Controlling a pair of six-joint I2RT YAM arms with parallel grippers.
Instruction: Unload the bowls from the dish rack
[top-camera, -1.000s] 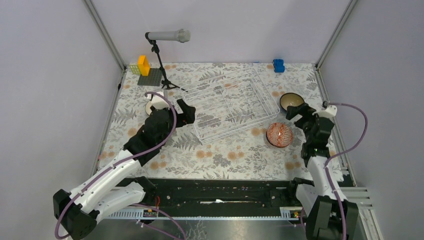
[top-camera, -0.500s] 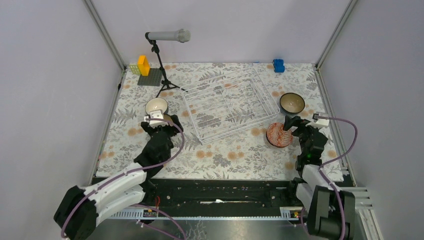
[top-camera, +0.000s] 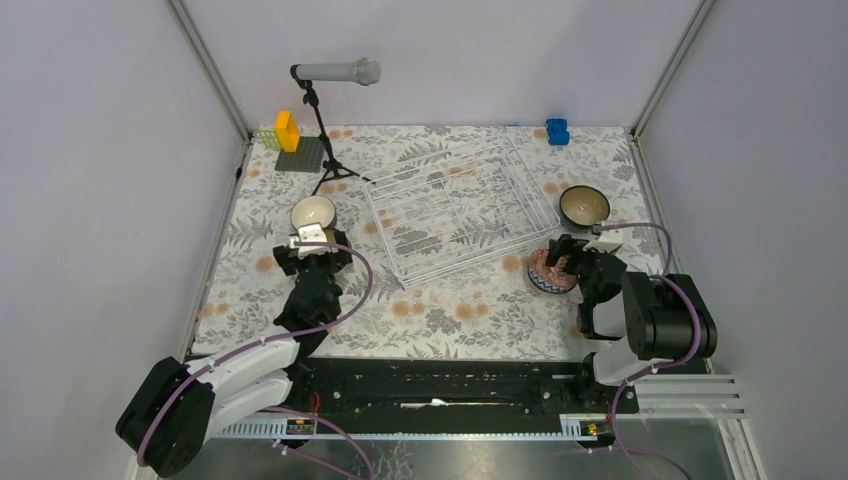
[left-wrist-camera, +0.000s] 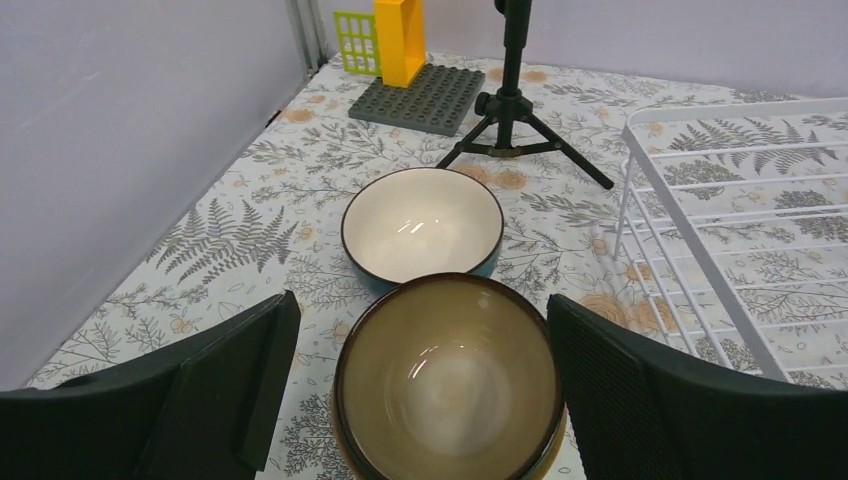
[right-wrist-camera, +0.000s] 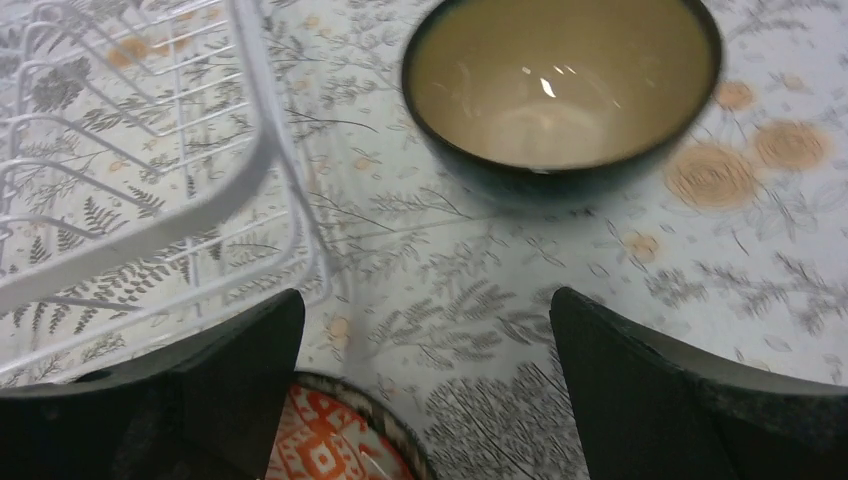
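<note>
Rack (top-camera: 455, 205) unloaded; bowls (top-camera: 584, 205) outside.
My left gripper (top-camera: 313, 252) and right gripper (top-camera: 572, 258) gape empty: bowls delivered by tabletop's (top-camera: 450, 310) sides.

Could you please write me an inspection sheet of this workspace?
Surface: fern-print cloth, no spills seen.
Job's things: dish rack empty; four bowls on the cloth: white-inside bowl and tan bowl left, dark bowl and orange-patterned bowl right.
Clutter: microphone stand, grey baseplate with yellow block, blue block.
Grippers: left gripper open, astride the tan bowl; right gripper open, over the orange-patterned bowl.
Cables: purple cables along both arms.
Surroundings: plain lilac walls.
</note>
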